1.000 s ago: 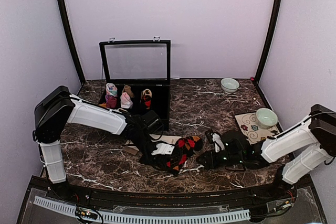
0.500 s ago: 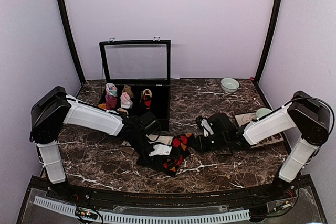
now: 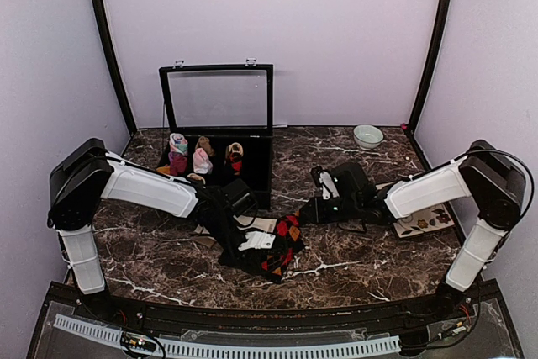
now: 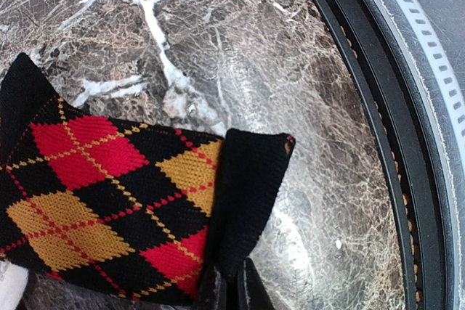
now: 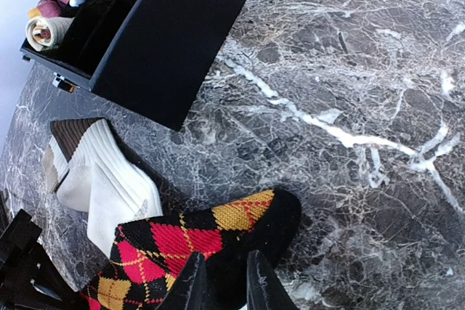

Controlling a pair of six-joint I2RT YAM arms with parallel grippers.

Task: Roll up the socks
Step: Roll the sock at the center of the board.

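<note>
The black argyle sock (image 3: 284, 237) with red and orange diamonds lies stretched between my two grippers in the middle of the table. My left gripper (image 4: 229, 286) is shut on its black cuff (image 4: 247, 194), near the table's front edge. My right gripper (image 5: 224, 284) is partly open around the black toe (image 5: 280, 226), with a finger on each side. In the top view the right gripper (image 3: 304, 213) sits just right of the sock. The cream sock (image 5: 109, 183) with a brown cuff lies flat beside and partly under the argyle one.
A black box (image 3: 259, 181) with its glass lid up stands behind the socks and holds several rolled bundles (image 3: 202, 157). A small bowl (image 3: 367, 135) sits at the back right. A patterned mat (image 3: 429, 221) lies under my right arm. The black front rail (image 4: 407, 179) is close to the left gripper.
My right arm swung from the near right toward the back left. Its gripper closed on the argyle sock's toe and drew it up and back. The left gripper kept its hold.
</note>
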